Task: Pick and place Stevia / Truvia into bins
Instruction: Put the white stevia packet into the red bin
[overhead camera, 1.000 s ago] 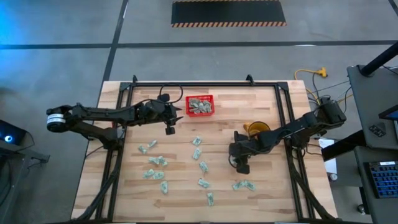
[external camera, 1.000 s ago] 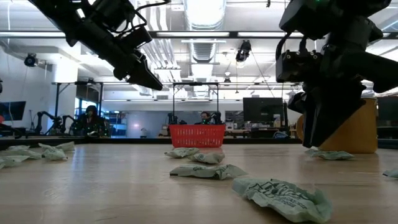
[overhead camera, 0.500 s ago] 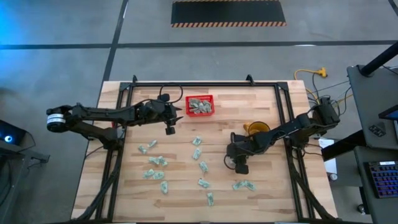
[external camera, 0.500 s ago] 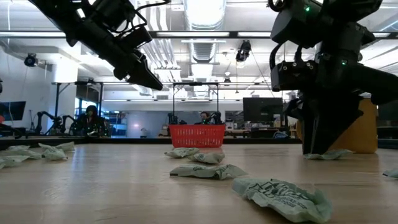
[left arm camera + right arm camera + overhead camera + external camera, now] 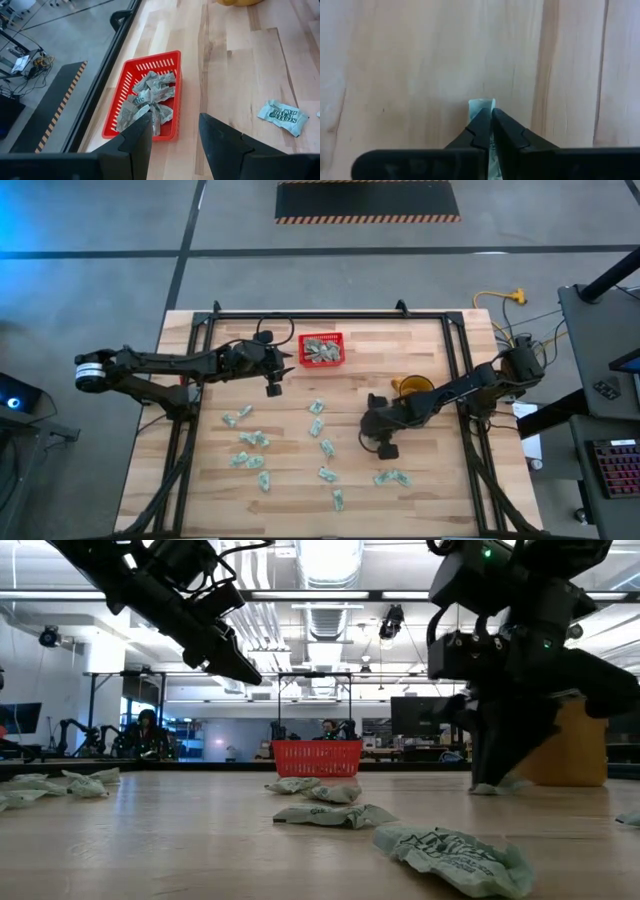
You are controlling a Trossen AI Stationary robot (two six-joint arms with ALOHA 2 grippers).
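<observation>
**Inspector:** State the right gripper's condition.

**Operator:** I read the right gripper (image 5: 491,116) as down at the surface (image 5: 430,500), jaws pressed together on one Stevia sachet (image 5: 481,106). The packet's pale edge pokes out just past the fingertips (image 5: 481,120), so it sits directly between them, not off to a side. I cannot tell its long axis; most of it is hidden.

**Inspector:** And the bin?

**Operator:** The red basket (image 5: 322,350) sits at the far edge of the surface, well apart from my right gripper (image 5: 384,448) and already holding several sachets. The left gripper (image 5: 174,131) hovers just beside it, jaws spread and empty.

**Inspector:** Your judgement?

**Operator:** The carry must run away from me and leftward. Loose sachets (image 5: 318,426) remain scattered between.
</observation>
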